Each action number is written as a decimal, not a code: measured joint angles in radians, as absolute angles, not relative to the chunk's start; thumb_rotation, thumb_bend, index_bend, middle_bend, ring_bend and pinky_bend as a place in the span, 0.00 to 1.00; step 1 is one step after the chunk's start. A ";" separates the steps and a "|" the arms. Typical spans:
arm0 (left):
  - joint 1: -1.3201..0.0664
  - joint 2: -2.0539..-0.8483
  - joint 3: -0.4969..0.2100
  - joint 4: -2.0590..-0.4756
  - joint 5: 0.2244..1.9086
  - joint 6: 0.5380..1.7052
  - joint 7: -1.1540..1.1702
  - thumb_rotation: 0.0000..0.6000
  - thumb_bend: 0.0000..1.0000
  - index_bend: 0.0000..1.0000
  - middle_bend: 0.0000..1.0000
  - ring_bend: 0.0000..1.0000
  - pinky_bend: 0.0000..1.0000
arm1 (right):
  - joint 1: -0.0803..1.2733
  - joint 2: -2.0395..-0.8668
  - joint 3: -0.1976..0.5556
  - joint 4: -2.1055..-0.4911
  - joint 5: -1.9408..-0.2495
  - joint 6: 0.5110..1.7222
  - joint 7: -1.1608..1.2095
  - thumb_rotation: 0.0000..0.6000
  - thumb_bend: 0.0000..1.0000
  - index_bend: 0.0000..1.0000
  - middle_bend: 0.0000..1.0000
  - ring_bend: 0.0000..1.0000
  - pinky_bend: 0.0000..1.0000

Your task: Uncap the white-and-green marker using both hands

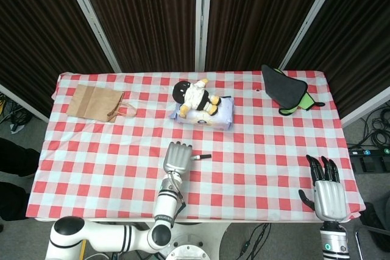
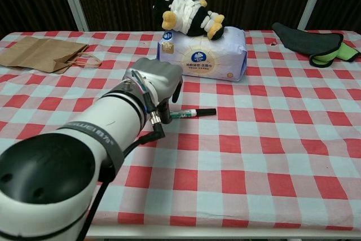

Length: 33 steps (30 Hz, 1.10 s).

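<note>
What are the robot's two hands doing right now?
Left hand: over the white-and-green marker with black cap, fingers curled down; cannot tell if it grips.
Right hand: open, holding nothing.

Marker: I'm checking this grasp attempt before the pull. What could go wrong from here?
The left hand covers the marker's white end, so contact is hidden; it may push or roll it instead of gripping. The right hand sits far off at the table's edge, so uncapping can't start yet.
</note>
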State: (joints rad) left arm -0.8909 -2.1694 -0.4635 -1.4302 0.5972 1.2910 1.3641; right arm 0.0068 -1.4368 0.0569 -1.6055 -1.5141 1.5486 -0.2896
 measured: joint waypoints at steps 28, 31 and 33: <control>-1.017 -2.213 -0.470 -1.229 0.457 1.259 1.351 1.00 0.35 0.48 0.49 0.42 0.51 | 0.009 -1.438 0.053 -1.594 -1.508 1.549 -0.276 1.00 0.10 0.05 0.13 0.00 0.00; -1.025 -2.214 -0.469 -1.216 0.446 1.251 1.346 1.00 0.36 0.50 0.51 0.44 0.52 | 0.008 -1.438 0.054 -1.592 -1.502 1.546 -0.274 1.00 0.10 0.05 0.13 0.00 0.00; -1.027 -2.213 -0.467 -1.214 0.440 1.247 1.344 1.00 0.37 0.50 0.52 0.44 0.53 | 0.009 -1.438 0.055 -1.591 -1.501 1.544 -0.272 1.00 0.10 0.05 0.13 0.00 0.00</control>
